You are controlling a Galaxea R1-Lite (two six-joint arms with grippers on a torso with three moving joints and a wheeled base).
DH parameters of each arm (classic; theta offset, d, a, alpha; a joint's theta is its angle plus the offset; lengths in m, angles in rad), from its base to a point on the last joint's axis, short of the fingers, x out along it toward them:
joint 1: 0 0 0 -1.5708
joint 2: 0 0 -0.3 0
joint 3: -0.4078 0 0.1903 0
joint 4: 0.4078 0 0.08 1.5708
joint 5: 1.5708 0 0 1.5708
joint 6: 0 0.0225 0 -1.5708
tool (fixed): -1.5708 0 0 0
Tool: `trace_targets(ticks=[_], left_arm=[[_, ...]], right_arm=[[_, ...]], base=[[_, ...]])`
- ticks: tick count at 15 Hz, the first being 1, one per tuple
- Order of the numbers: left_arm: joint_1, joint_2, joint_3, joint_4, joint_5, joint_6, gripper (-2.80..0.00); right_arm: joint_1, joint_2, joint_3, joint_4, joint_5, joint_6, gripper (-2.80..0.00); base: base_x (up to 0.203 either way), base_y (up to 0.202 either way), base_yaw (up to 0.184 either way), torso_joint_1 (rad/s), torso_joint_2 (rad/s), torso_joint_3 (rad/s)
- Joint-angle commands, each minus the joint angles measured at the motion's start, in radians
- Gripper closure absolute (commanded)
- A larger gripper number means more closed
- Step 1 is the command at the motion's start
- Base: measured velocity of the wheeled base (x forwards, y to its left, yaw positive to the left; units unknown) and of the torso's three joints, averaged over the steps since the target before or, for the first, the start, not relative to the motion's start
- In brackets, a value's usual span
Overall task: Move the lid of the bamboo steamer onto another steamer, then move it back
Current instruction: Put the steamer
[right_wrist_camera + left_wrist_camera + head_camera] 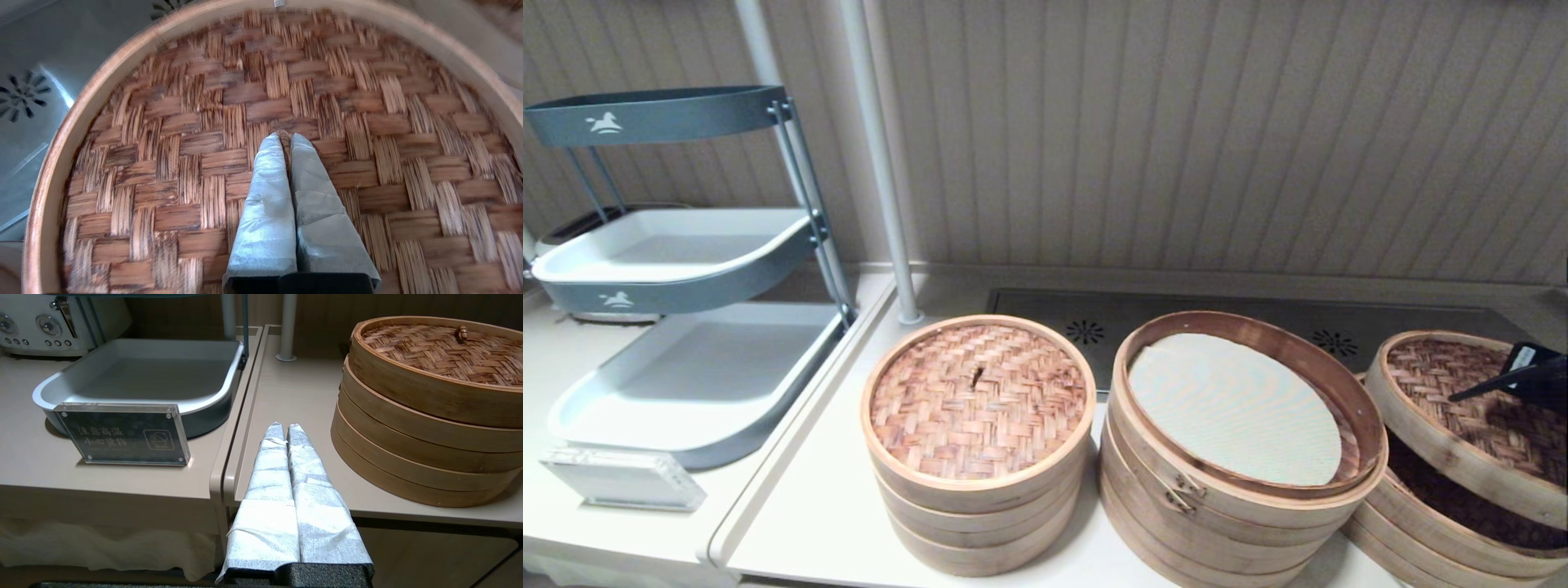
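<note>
At the far right of the tabletop (817, 506), the right pincer (284, 138) pinches the centre knot of the bamboo steamer lid (1462, 425), which sits tilted over another steamer (1445, 523). The open stack with a metal clasp (1241, 457) stands just beside. The left pincer (282, 426) hovers closed, empty, near the small stack (425, 408).

A grey-and-white tiered tray rack (686, 269) stands beside a clear acrylic sign (122, 435); behind, apparently, a white toaster (53, 324).
</note>
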Motion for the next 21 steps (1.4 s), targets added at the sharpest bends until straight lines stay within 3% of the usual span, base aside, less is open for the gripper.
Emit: trace_targets(ticks=[1,13,21], left_arm=[[0.000,-0.002,0.025,0.000,0.000,0.000,0.00],[0.000,-0.002,0.025,-0.001,0.001,0.000,0.00],[0.001,-0.002,0.025,-0.001,0.000,0.000,0.00]], right_arm=[[0.001,0.042,0.003,-0.013,-0.004,0.001,0.00],[0.012,0.116,0.029,-0.096,-0.003,0.002,0.00],[0.061,0.156,0.088,-0.205,-0.011,0.002,0.00]], base=[[0.000,0.000,0.000,0.000,0.00,0.000],[0.000,0.000,0.000,0.000,0.00,0.000],[0.000,0.000,0.000,0.000,0.00,0.000]])
